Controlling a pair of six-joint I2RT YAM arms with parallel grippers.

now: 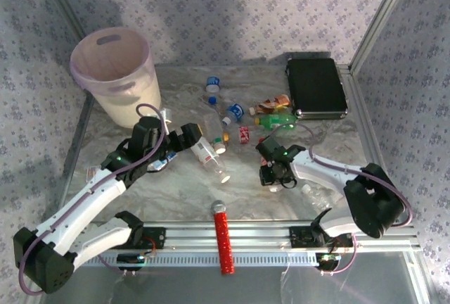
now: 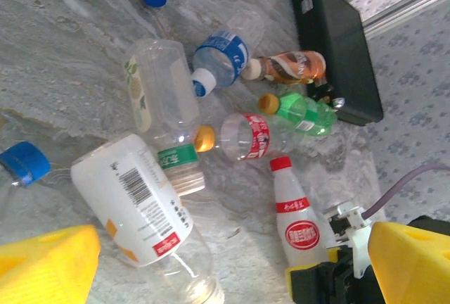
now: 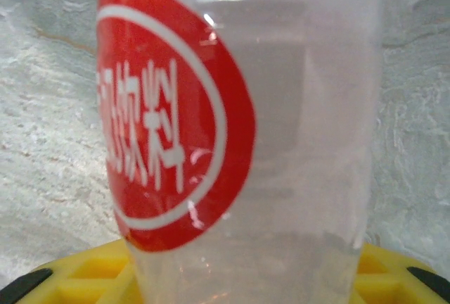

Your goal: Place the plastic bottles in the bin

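Marbled tabletop [image 1: 176, 191] is strewn with plastic bottles [image 1: 275, 119]; the bin [image 1: 133, 100] stands at the far left. A white-labelled bottle [image 2: 133, 205] lies below the left gripper [image 2: 225, 265], spread wide. A red-labelled bottle [image 3: 239, 142] lies against the right gripper [image 1: 271, 170], whose grip cannot be judged. Closing and lifting are called for next.

Blurred, edge-cropped red-labelled bottle [image 3: 281, 135]

Prob. lab test cell, alu frame rails [image 1: 267, 232], patterned cloth walls [image 1: 246, 8], marbled tabletop [image 1: 176, 191]
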